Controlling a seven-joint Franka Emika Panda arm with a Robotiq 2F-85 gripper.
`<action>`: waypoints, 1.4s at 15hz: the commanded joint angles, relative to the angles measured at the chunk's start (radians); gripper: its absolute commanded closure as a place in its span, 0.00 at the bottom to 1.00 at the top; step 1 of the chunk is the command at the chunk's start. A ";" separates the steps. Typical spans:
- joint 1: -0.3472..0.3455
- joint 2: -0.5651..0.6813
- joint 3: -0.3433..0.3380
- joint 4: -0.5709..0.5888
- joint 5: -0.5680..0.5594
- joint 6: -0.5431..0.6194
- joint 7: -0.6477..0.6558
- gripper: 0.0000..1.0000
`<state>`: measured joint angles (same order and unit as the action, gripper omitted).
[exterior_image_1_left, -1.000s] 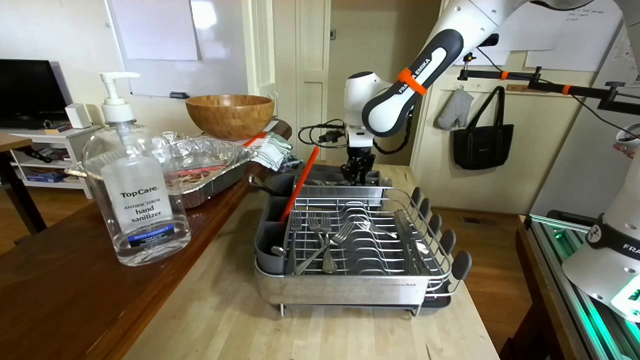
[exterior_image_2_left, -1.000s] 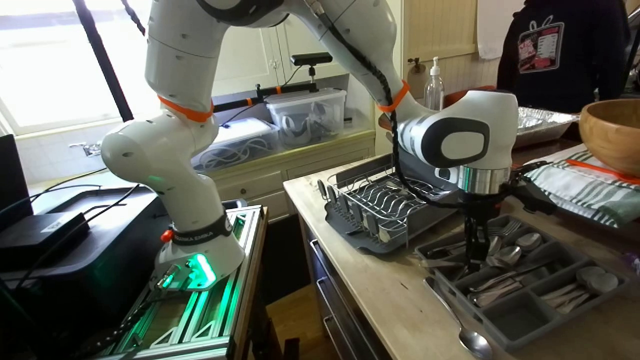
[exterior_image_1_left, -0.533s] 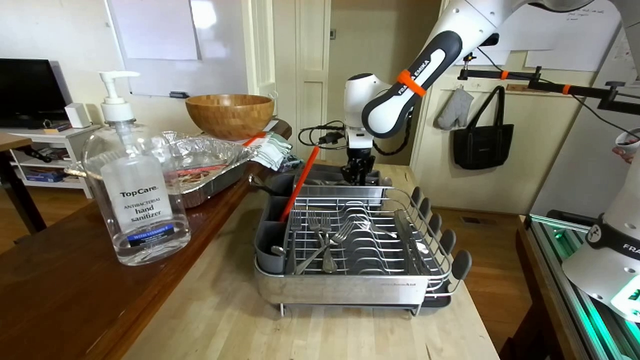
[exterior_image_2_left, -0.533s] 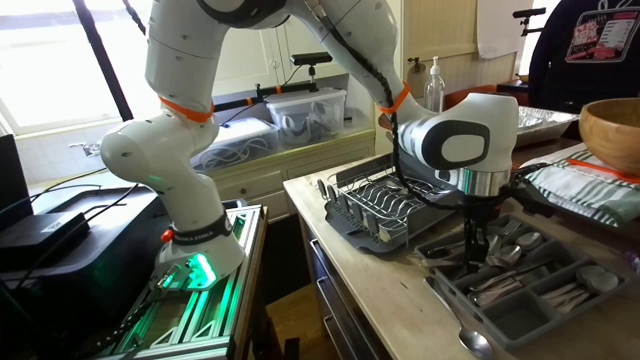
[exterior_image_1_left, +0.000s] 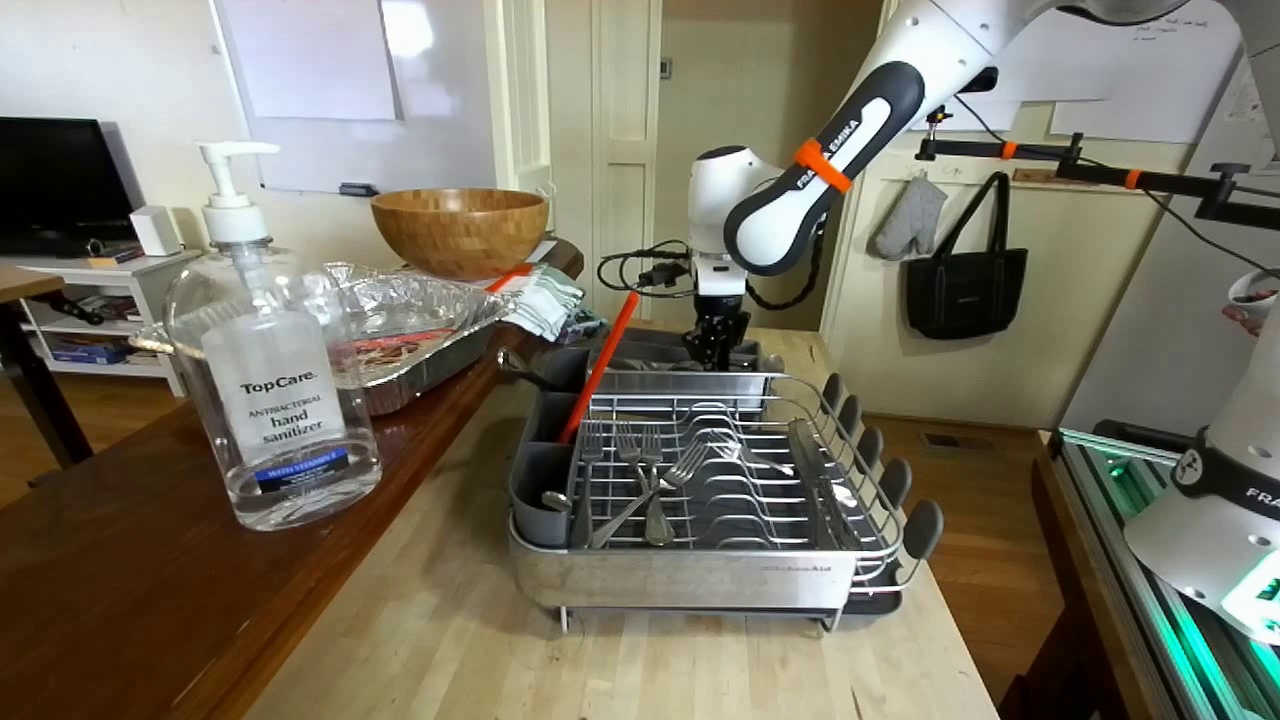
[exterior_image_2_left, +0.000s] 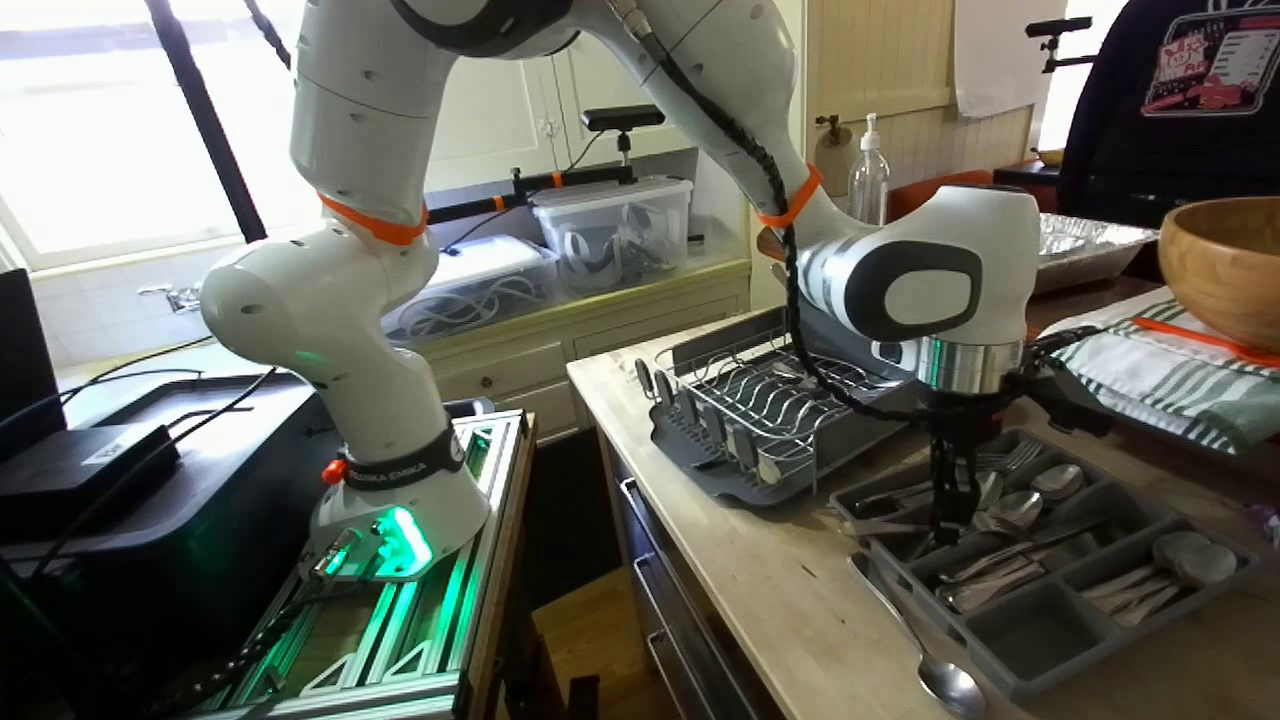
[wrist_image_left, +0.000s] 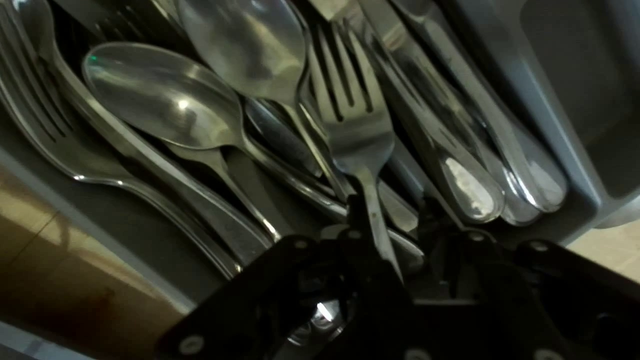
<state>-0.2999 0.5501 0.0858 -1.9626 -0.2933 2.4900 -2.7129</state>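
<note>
I'm peering down through the wrist view: my hand (wrist_image_left: 392, 215) points into the cutlery, its two fingers standing apart, and there's a fork (wrist_image_left: 356, 140) with its handle running down into the gap between them. Whether either finger touches the metal, I can't tell. The fork lies in a compartment of the grey tray (exterior_image_2_left: 1037, 630), beside a spoon (wrist_image_left: 165, 95) and near a cluster of handles (wrist_image_left: 470, 185). Neither exterior view gives me that gap clearly; in an exterior view the dish rack (exterior_image_1_left: 690, 580) hides most of the tray. But in an exterior view I do catch a loose spoon (exterior_image_2_left: 950, 685) on the table (exterior_image_2_left: 780, 580), just beside the tray. Against a second ago, my hand is practically on the same spot; it's the person (exterior_image_2_left: 1150, 150) in the dark printed top who's shifted, nearer the picture's edge.
</note>
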 joint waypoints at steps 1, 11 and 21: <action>-0.015 0.046 0.005 0.023 -0.006 0.030 -0.042 0.63; 0.031 0.078 -0.016 0.026 -0.005 0.034 -0.034 0.93; -0.002 -0.108 0.028 -0.092 -0.214 0.061 -0.037 0.99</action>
<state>-0.2580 0.5441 0.0701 -1.9591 -0.3959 2.4981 -2.7134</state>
